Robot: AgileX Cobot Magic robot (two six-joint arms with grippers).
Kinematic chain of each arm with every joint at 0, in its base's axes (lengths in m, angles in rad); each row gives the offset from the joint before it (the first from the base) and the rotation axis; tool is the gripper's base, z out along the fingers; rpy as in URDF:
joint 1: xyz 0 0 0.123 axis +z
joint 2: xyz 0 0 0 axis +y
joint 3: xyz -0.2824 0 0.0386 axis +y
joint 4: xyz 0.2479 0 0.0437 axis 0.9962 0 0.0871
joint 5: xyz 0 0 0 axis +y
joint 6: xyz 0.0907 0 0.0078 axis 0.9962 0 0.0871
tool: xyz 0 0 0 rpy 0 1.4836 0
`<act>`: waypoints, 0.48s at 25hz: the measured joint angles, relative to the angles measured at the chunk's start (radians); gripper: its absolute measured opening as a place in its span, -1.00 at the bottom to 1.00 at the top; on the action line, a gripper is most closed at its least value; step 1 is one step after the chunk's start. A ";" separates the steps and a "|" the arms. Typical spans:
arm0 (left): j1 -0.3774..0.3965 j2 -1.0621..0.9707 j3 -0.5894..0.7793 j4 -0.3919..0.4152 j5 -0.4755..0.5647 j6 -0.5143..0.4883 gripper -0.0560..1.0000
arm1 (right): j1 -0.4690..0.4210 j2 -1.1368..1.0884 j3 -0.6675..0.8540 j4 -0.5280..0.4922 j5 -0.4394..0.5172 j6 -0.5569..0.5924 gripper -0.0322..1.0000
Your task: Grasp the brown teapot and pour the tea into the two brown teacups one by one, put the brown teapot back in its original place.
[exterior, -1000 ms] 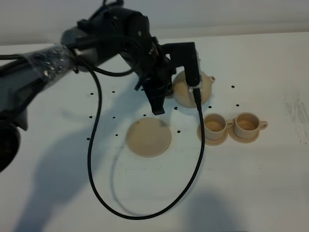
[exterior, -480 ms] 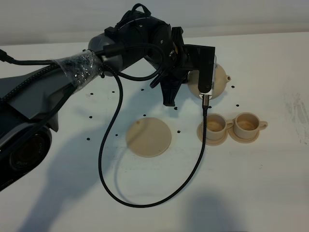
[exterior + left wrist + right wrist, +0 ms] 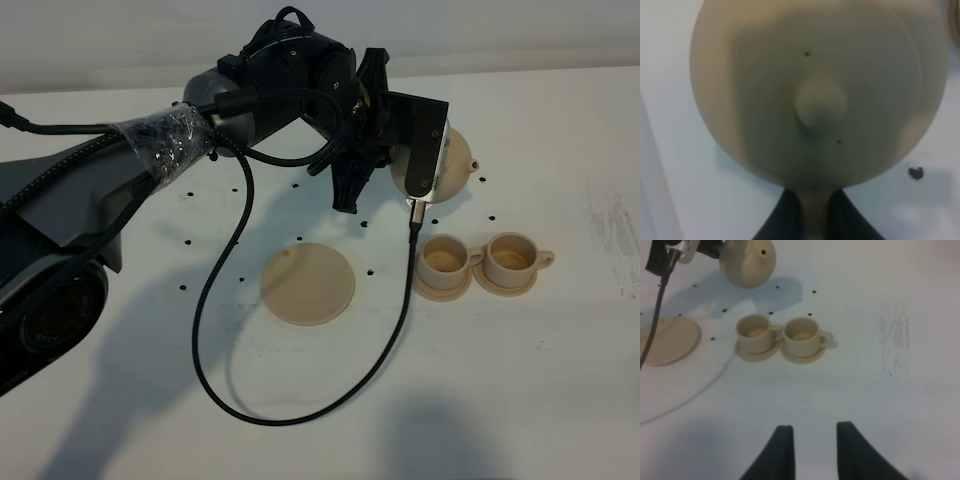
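Observation:
My left gripper (image 3: 396, 160) is shut on the loop handle of the brown teapot (image 3: 452, 165) and holds it above the table, behind the two cups, with its spout to the right. In the left wrist view the teapot (image 3: 820, 95) fills the frame, and its handle sits between the dark fingers (image 3: 782, 222). The two brown teacups (image 3: 443, 259) (image 3: 512, 254) stand side by side on small saucers. I cannot make out any tea. The wide saucer (image 3: 308, 283) lies bare to their left. My right gripper (image 3: 812, 450) is open and empty, well in front of the cups (image 3: 755, 330) (image 3: 801, 333).
A black cable (image 3: 300, 420) hangs from the left wrist and loops over the table in front of the wide saucer. Small black dots (image 3: 188, 241) mark the white tabletop. Faint scuff marks (image 3: 895, 340) lie to the right of the cups.
My left arm has carried the teapot to the right and farther back, from beside the wide saucer to behind the cups. It has barely moved in the last half second.

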 joint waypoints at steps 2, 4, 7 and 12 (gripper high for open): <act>0.000 0.001 0.000 0.000 -0.024 0.041 -0.73 | 0.000 0.000 0.000 0.000 0.000 0.000 -0.54; 0.000 0.003 0.000 0.000 -0.052 0.079 -0.73 | 0.000 0.000 0.000 0.000 0.000 0.000 -0.54; -0.001 0.017 0.000 0.000 -0.093 0.123 -0.73 | 0.000 0.000 0.000 0.000 0.000 0.000 -0.54; -0.007 0.053 0.000 0.002 -0.130 0.192 -0.73 | 0.000 0.000 0.000 0.000 0.000 0.000 -0.54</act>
